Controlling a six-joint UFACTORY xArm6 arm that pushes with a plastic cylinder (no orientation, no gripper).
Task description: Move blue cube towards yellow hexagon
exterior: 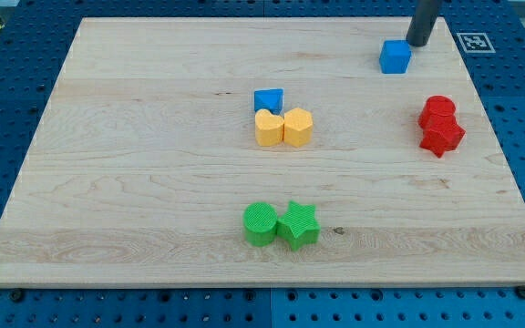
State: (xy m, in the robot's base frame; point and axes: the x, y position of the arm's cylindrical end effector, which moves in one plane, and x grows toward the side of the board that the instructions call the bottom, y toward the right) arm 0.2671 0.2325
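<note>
My tip stands at the far right of the table, just beside the blue cube, on its far-right side and apparently touching or nearly touching its upper corner. There is no claw on this arm, only the rod, so nothing is held; the cube simply sits loose on the wood.

The yellow hexagon lies near the table's middle, to the left of and nearer than the cube. It touches a yellow heart-like block on its left, and a second, smaller blue block rests just beyond the pair.

The tip is already on the proper side. I judge that a steady push toward the near left, with the line running through the cube's centre to the hexagon, will serve best. An off-centre contact on a corner would likely spin the cube and let it slip aside, so the tip ought to settle against a flat face first.

The path between cube and hexagon is bare wood with ample room. The table's far edge lies close behind the tip, and the right edge is not far off, but the push leads away from both. The two red blocks sit nearer, to the right of the path, and the green cylinder and green star lie well apart at the near side.
</note>
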